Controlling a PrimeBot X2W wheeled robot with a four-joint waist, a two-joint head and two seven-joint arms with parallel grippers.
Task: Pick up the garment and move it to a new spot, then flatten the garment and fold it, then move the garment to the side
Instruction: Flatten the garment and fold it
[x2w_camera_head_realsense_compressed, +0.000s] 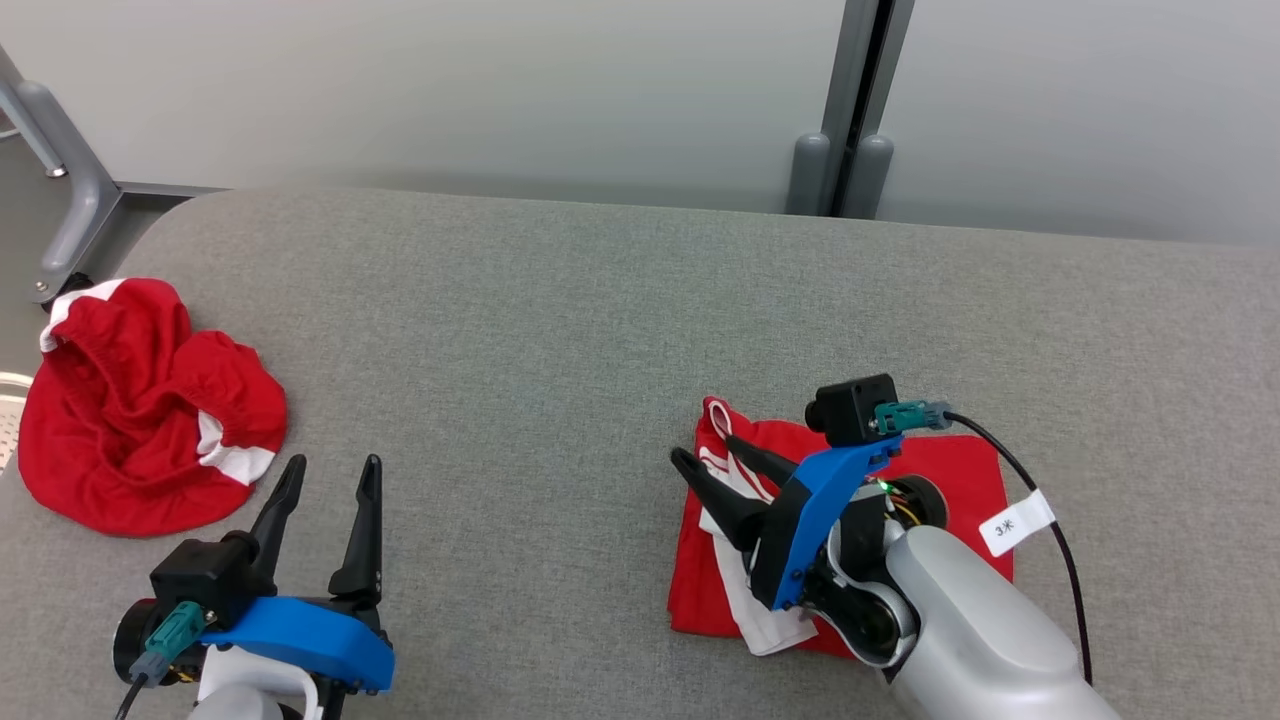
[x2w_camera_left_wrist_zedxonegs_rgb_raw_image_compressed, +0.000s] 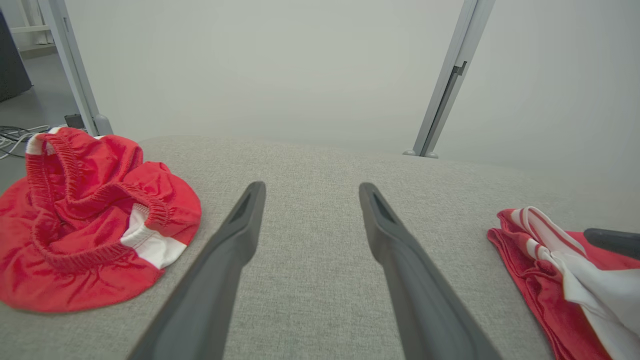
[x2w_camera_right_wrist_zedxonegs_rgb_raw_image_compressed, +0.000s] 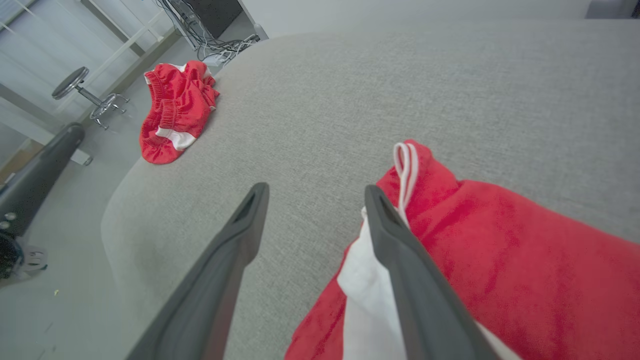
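1. Head view: the garment (x2w_camera_head_realsense_compressed: 700, 590) lies folded in a neat red pack on the grey table (x2w_camera_head_realsense_compressed: 560, 330), on the robot's right side; its white side stripe shows at the left edge.
2. The right gripper (x2w_camera_head_realsense_compressed: 706, 450) hangs just over that left edge; its fingers are spread wide and pinch nothing.
3. Right wrist view: one finger (x2w_camera_right_wrist_zedxonegs_rgb_raw_image_compressed: 415, 280) is over the white part of the garment (x2w_camera_right_wrist_zedxonegs_rgb_raw_image_compressed: 525, 260); the other is over bare table; so the pack lies under and to one side, not between them.
4. The left gripper (x2w_camera_head_realsense_compressed: 334, 462) is spread wide too, holding nothing; it is well apart from the pack, nearer the crumpled red clothes (x2w_camera_head_realsense_compressed: 140, 430).
5. The fold looks done; I think only the move to the side is left; the right arm is the near one.
6. The arm hides part of the pack; I cannot tell which way its long side runs.
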